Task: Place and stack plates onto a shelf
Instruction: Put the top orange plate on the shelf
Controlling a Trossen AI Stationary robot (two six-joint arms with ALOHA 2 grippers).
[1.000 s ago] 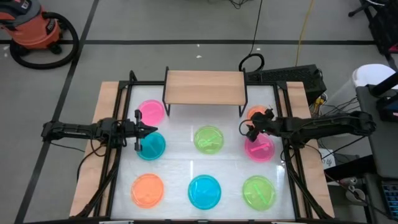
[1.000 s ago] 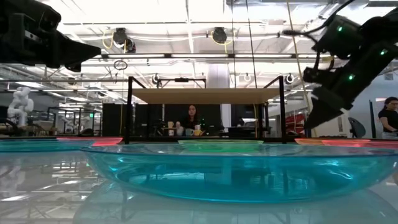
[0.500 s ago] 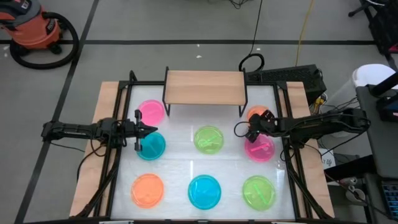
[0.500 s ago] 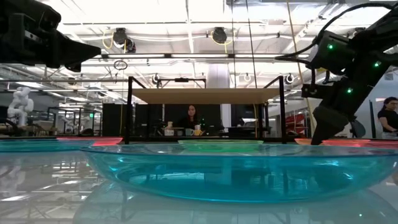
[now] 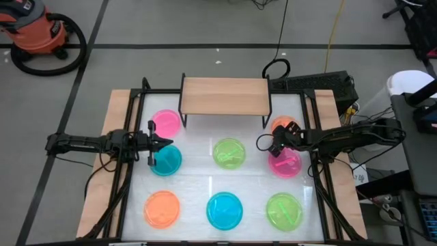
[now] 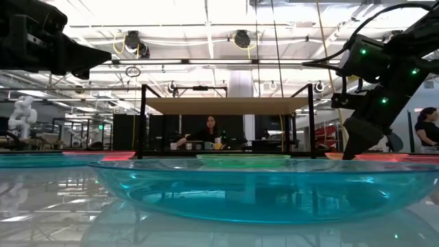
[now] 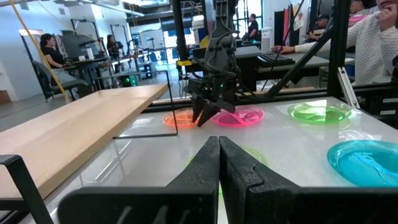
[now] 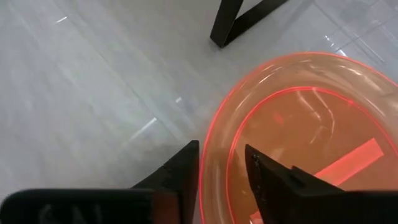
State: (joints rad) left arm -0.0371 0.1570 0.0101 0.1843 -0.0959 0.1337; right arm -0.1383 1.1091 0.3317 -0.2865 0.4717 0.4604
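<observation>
Eight small plates lie flat on the white table top: pink (image 5: 166,123), blue (image 5: 166,160), green (image 5: 229,152), orange (image 5: 281,126), pink (image 5: 285,162), orange (image 5: 162,208), blue (image 5: 224,210) and green (image 5: 284,211). The shelf (image 5: 224,96) stands on black legs at the far edge, with nothing on its board. My right gripper (image 5: 271,141) is open and tipped down at the far-right orange plate (image 8: 298,137); one finger (image 8: 180,168) stands outside its rim and one finger (image 8: 267,177) inside. My left gripper (image 5: 160,143) is shut (image 7: 219,149) and hovers between the left pink and blue plates. My right gripper straddles the orange plate's rim (image 8: 204,180) on the side toward the table's middle, coming from above and slanting down. The plate lies flat on the table. Whether either finger touches the rim, I cannot tell.
A black shelf leg (image 8: 242,22) stands close beyond the orange plate. The right pink plate (image 7: 239,116) lies right beside the orange one (image 7: 183,118). Black frame rails and wooden planks (image 5: 102,164) run along both sides of the table.
My right gripper has come down toward the table and shifted slightly toward the table's left, ending low at the orange plate's rim. Most of this happened in the first half second. The left arm and all plates have stayed put.
</observation>
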